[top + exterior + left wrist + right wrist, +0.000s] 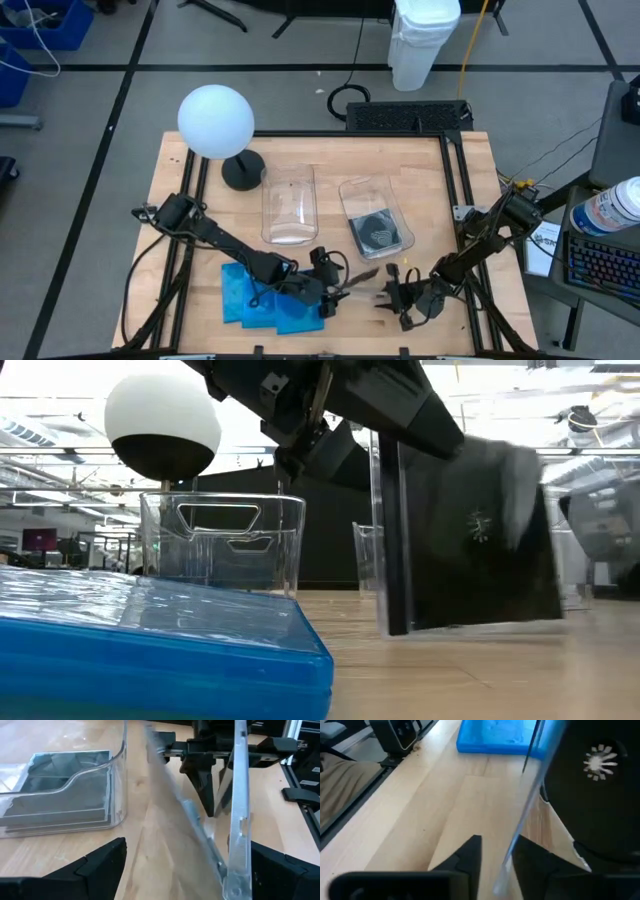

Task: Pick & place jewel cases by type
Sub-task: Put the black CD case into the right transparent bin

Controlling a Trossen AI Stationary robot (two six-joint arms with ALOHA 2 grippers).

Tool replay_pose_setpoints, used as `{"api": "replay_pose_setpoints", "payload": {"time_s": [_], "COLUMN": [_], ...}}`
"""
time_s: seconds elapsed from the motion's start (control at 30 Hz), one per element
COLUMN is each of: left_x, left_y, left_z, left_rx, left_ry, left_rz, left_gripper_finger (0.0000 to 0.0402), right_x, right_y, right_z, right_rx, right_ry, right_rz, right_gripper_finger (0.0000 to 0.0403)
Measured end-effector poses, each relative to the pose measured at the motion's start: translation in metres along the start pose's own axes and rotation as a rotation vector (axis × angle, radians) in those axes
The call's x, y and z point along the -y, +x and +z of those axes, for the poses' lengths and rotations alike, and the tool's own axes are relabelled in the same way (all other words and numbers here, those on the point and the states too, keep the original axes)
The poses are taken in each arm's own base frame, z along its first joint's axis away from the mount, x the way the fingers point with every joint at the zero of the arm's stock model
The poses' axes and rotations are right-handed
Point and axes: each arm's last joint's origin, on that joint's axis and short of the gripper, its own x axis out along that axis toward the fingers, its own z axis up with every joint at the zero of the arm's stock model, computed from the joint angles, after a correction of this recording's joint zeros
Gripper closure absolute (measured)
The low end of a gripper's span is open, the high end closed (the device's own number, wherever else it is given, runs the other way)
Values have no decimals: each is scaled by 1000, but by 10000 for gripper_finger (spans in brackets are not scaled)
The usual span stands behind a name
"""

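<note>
L gripper (335, 283): wide open, holding nothing. We see it low over the table's (200, 185) near edge at mid-width, facing the R gripper.
R gripper (392, 296): open but narrow. It sits just right of the L one, also by the near edge. In its wrist view the clear case's thin edge stands in the gap, w/ wood showing beside it.
Clear case (470, 540): up on edge on the wood between the two grippers, tilted and blurred. In the L wrist view its two halves are splayed in a V. A dark insert w/ a white mark faces the low cam. We can't tell if anything touches it.
Blue cases (255, 295): loose flat stack by the near edge, under the L arm, just left of the L gripper.
Empty bin (290, 178): clear, mid-table, beyond the grippers.
2nd bin (352, 190): just right of the empty one, apart from it. It holds a clear case w/ dark insert (378, 232) lying flat.
Lamp (215, 120): white globe on a black base, far-left part of the table, beside the empty bin.
Surface: pale wood planks w/ dark rails down both sides.
Open room: bare wood between the bins and the grippers, more to the R gripper's right. The near edge is close behind both.
Room: grey floor w/ black lines, a white floor bin (423, 40) beyond the far edge.
</note>
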Motion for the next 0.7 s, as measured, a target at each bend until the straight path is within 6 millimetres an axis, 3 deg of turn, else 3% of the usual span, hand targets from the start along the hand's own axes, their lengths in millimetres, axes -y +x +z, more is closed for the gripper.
{"api": "replay_pose_setpoints", "payload": {"time_s": [0.3, 0.7], "left_x": [-1, -6], "left_y": [0, 2], "left_z": [-2, -2], "left_rx": [-18, -34], "left_ry": [12, 46], "left_rz": [11, 16], "left_gripper_finger": [53, 53], "right_x": [2, -6], "right_y": [0, -9], "right_z": [-5, -11], "right_rx": [-45, 2], "right_ry": [13, 111], "right_rz": [-27, -115], "right_gripper_finger": [203, 147]}}
